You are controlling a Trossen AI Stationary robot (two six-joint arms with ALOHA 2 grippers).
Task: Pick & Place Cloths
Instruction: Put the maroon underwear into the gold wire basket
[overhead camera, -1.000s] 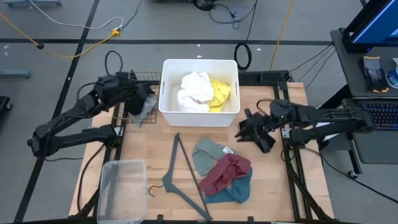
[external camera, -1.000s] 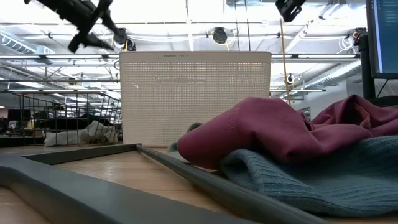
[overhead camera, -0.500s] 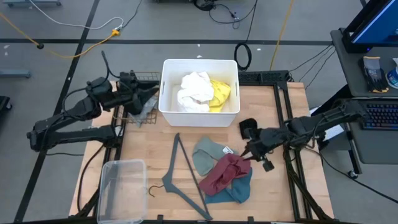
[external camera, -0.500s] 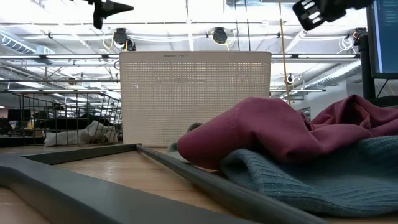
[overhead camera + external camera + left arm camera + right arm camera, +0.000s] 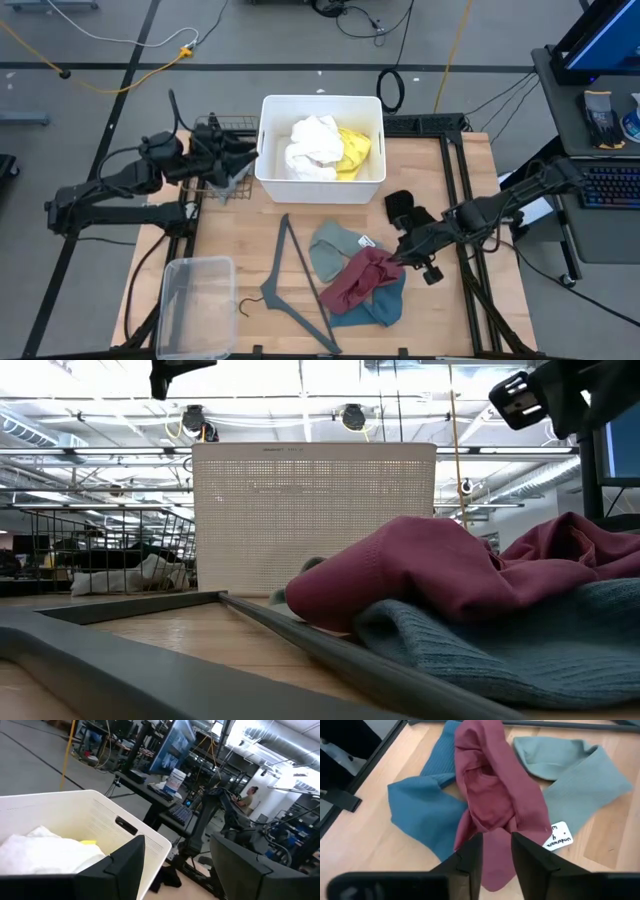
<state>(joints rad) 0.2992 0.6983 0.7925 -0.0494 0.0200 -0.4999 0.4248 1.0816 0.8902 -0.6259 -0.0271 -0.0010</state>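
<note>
Wooden worktop [image 5: 240,230] carries everything you need to see, operator. White perforated plastic bin [image 5: 321,186] sits at the far middle; the white cloth [image 5: 314,146] and yellow cloth [image 5: 354,150] lie inside it, touching each other.

Clear plastic tub [image 5: 195,305] sits at the near left corner. Thin grey clothes hanger [image 5: 270,293] lies flat between the tub and the loose pile.

Pile near the middle right: maroon cloth [image 5: 492,805] draped on top, teal ribbed cloth [image 5: 422,812] under it on the near side, sage-green cloth [image 5: 580,780] on the bin side with a small white paper tag [image 5: 560,834] at its edge. Black cloth [image 5: 400,207] lies apart, just right of the bin's near corner. Grey cloth [image 5: 236,176] sits left of the bin, by the wire basket [image 5: 222,128].

Your right gripper [image 5: 496,851] hangs directly over the maroon cloth's edge, fingers [image 5: 470,855] a narrow gap apart, nothing between them.

Your left gripper [image 5: 172,855] is raised by the bin's left wall, fingers [image 5: 125,865] clearly spread, holding nothing.
</note>
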